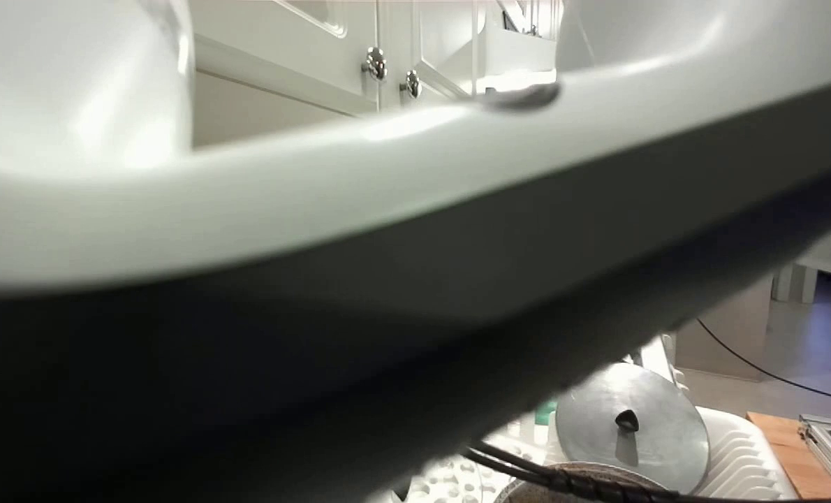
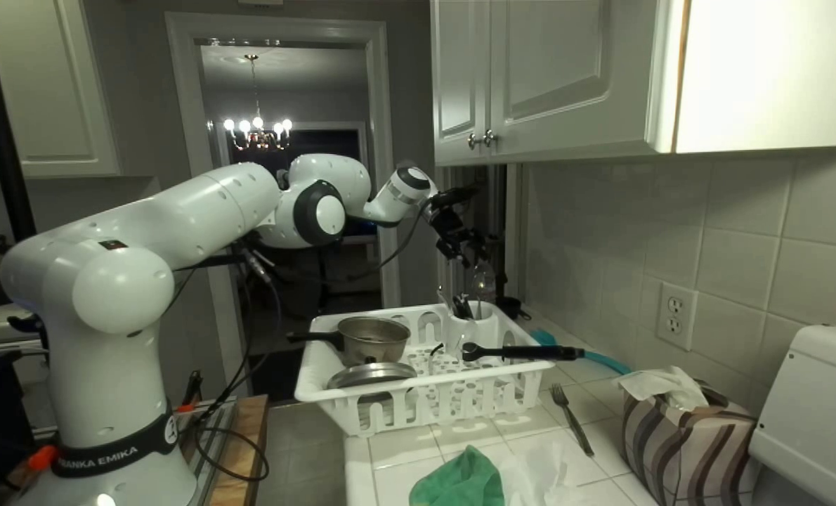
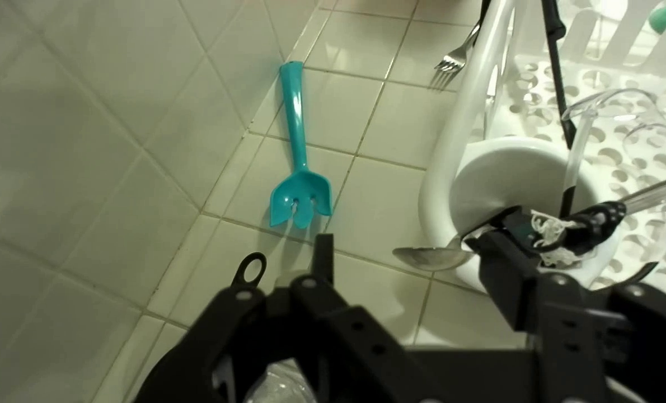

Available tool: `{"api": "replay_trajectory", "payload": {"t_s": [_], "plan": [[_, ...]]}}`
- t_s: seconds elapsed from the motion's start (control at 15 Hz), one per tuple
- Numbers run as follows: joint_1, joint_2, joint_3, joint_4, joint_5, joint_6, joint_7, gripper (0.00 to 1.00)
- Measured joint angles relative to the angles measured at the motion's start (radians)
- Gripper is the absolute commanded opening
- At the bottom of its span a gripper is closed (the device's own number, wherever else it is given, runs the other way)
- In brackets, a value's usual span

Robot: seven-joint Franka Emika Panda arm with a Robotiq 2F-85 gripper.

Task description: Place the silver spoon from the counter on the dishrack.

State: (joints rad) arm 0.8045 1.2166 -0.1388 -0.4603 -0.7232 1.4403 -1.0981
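Wrist view: silver spoon (image 3: 431, 258), bowl past the rim of a utensil cup (image 3: 495, 184); handle mostly hidden.
Gripper (image 3: 411, 252): black fingers wide apart, oval metal bowl between them, ungripped. Cup white, round, smooth. Dish rack (image 3: 470, 106) white, perforated, cut off at right.

The base (image 2: 109, 422) stands apart from the dishrack (image 2: 311, 376), and the arm (image 2: 207, 211) reaches out from it, well above the dishrack. The wrist (image 2: 400, 197) is bent down; the gripper (image 2: 466, 256) hangs tilted above the dishrack's far edge. In the wrist view its fingers (image 3: 323, 257) stand well apart, one showing outside the dishrack's rim. In an exterior view a blurred link (image 1: 359, 279) passes before the dishrack; which link is hard to say.
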Motion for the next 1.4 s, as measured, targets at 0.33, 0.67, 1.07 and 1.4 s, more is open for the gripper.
{"api": "replay_trajectory", "payload": {"t_s": [0.33, 0.67, 1.07, 1.4], "plan": [[-0.024, -0.002, -0.034, 0.0, -0.007, -0.094, -0.225, 1.0], [-0.015, -0.024, -0.043, 0.0, -0.012, -0.293, -0.453, 1.0], [0.033, -0.022, -0.044, -0.005, -0.018, -0.542, -0.506, 1.0], [0.027, -0.04, -0.161, -0.123, 0.092, -0.654, -0.383, 1.0]]}}
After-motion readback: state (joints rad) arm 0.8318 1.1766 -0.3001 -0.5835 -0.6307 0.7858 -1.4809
